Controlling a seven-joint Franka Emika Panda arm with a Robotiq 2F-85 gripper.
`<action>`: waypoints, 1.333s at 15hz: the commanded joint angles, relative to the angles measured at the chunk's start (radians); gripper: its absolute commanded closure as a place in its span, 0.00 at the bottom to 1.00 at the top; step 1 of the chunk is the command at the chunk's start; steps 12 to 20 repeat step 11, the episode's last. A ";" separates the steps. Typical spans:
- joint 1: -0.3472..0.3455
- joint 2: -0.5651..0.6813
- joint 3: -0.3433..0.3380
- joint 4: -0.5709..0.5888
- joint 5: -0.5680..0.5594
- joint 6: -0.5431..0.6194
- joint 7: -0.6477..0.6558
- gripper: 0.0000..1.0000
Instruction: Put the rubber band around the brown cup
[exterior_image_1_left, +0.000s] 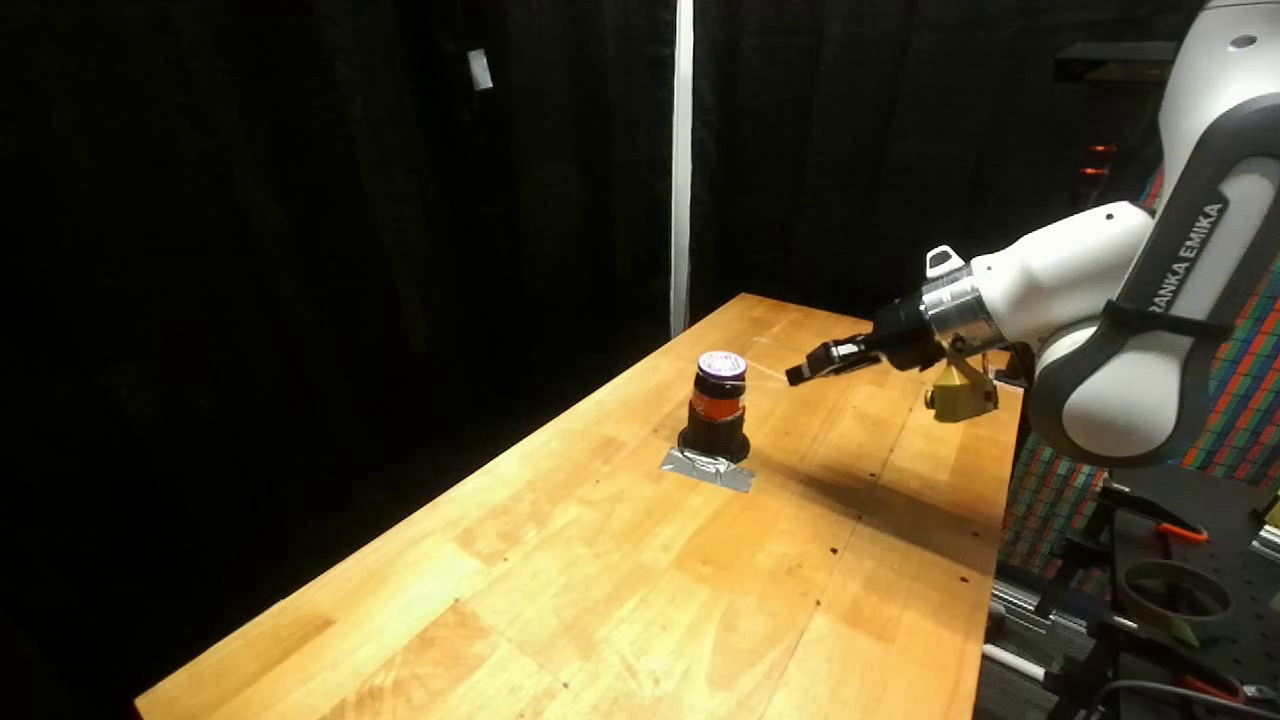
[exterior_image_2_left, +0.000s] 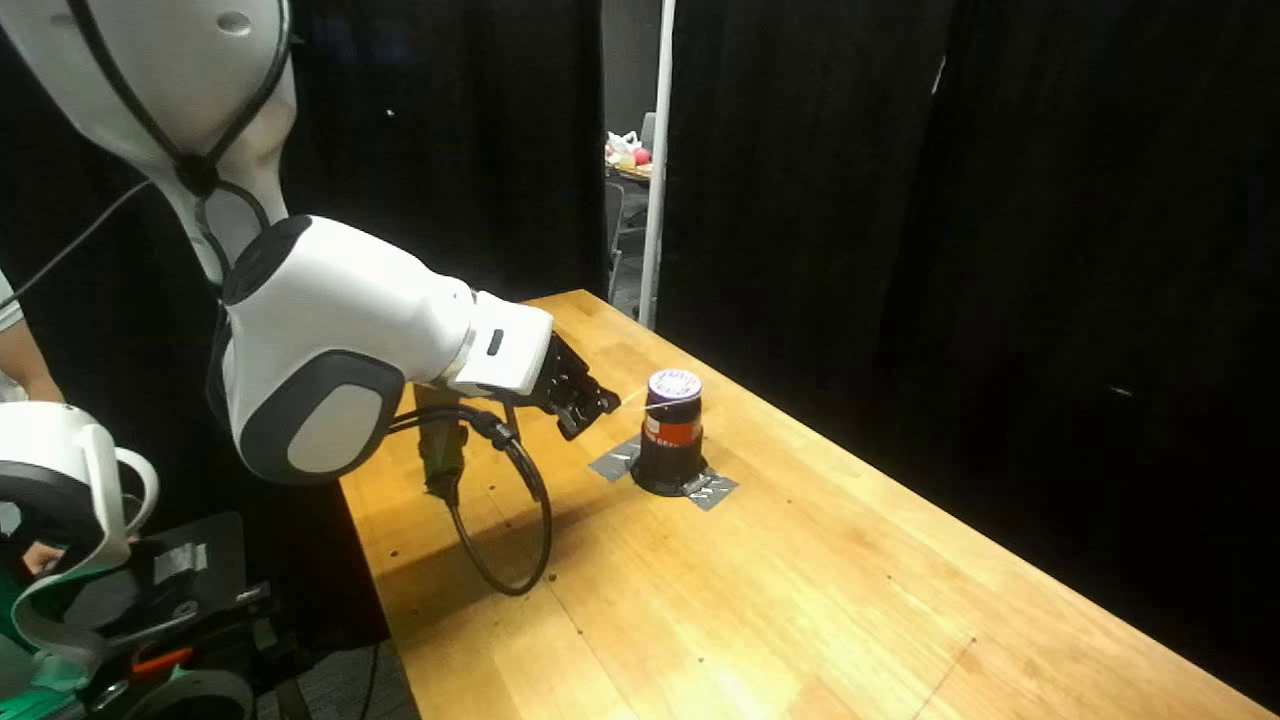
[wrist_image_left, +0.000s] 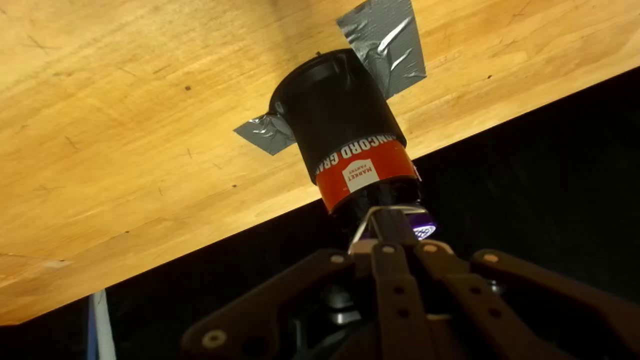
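In wrist view the tool (exterior_image_1_left: 795, 376) blocks the neck & most of the purple lid (exterior_image_1_left: 722, 365) of the Market Pantry jar (wrist_image_left: 367, 172). Label text cut by rim of black holder (wrist_image_left: 345, 110); "CONCORD GRA" still legible. Jar's lower part hidden by holder, can't tell how deep. Rubber band (wrist_image_left: 361, 227) pale, v. thin, hard to trace in both exterior views; jar's back hidden, so can't confirm band goes all the way round. Franka arm (exterior_image_1_left: 1070, 265) cut off at top in both exterior views; person's forearm (exterior_image_2_left: 28, 365) cut off at L edge in an exterior view.

Arm reaches down from above, wrist low over worktop (exterior_image_1_left: 600, 560), tool tilted slightly down. Tips in the air, approx level w/ jar's neck, near jar but apart from it. Jaws together, clamped on band at tips; strands run straight from there to jar & across it just under lid.

Jar upright, lid on, seated in holder, near worktop edge by black curtain (exterior_image_1_left: 300, 250). Body looks dark; contents can't be made out. Holder's flared foot flat on wood, w/ duct tape (exterior_image_2_left: 612, 460) stuck at 2 sides, creased & shiny.
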 joint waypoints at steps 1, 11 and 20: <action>-0.021 0.069 0.043 -0.006 0.043 0.154 -0.019 0.98; -0.050 0.113 0.075 -0.004 0.024 0.163 -0.013 0.72; -0.050 0.113 0.075 -0.004 0.024 0.163 -0.013 0.72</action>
